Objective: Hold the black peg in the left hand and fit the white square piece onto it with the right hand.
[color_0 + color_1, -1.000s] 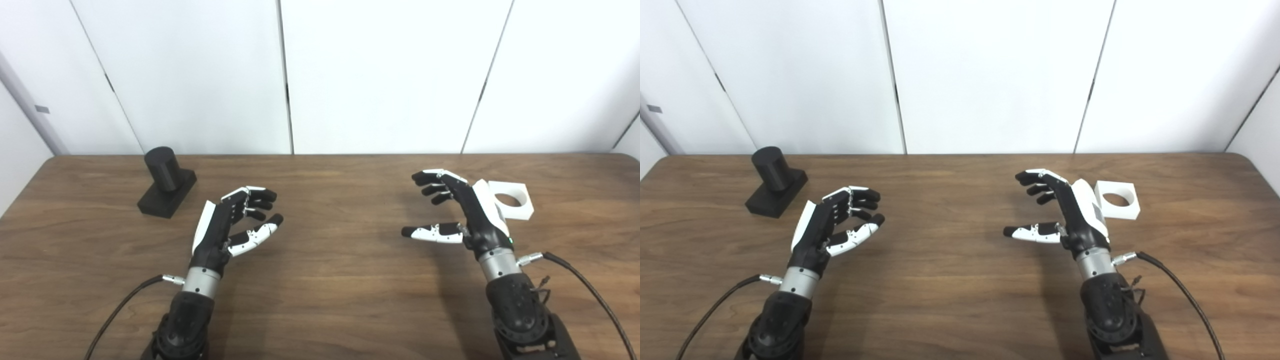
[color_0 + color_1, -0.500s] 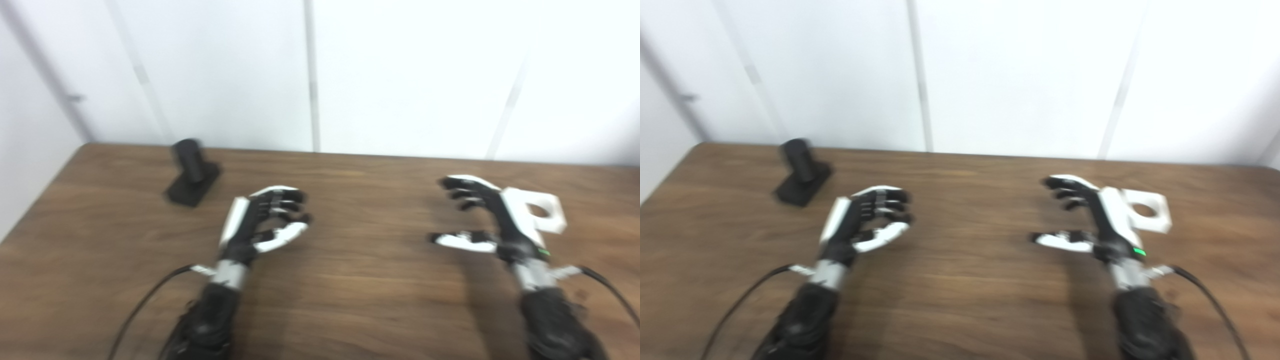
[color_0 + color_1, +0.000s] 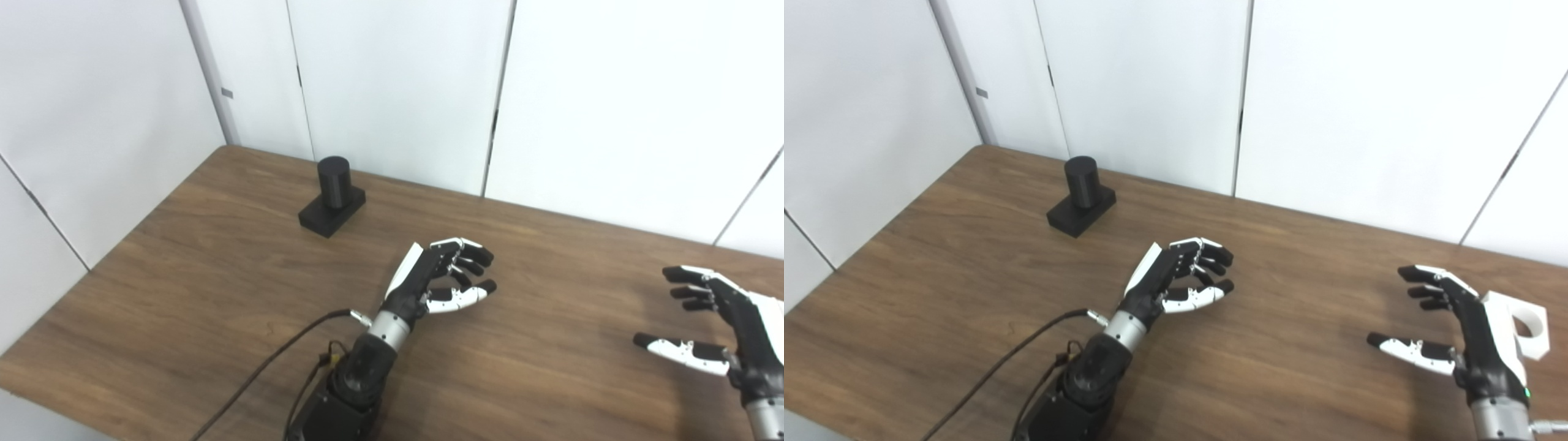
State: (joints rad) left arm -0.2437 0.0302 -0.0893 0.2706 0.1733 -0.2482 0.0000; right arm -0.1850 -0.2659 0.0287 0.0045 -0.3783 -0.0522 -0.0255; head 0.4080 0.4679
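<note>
The black peg [image 3: 334, 177], a round post on a square black base [image 3: 331, 213], stands on the wooden table near its far left corner. My left hand [image 3: 440, 278] hovers over the table's middle, well to the right of and nearer than the peg, open and empty with curled fingers. My right hand [image 3: 1464, 331] is open and empty at the right edge. The white square piece [image 3: 1528, 327] with a round hole lies on the table just behind the right hand, partly hidden by it; it is out of the left eye view.
The wooden table [image 3: 202, 275] has its left edge and far left corner in view. White wall panels stand close behind the table and along its left side. A black cable [image 3: 269, 361] runs from the left wrist over the table.
The whole picture has shifted: the camera has turned left, so the peg and both hands sit further right in view. The hands keep the same open poses.
</note>
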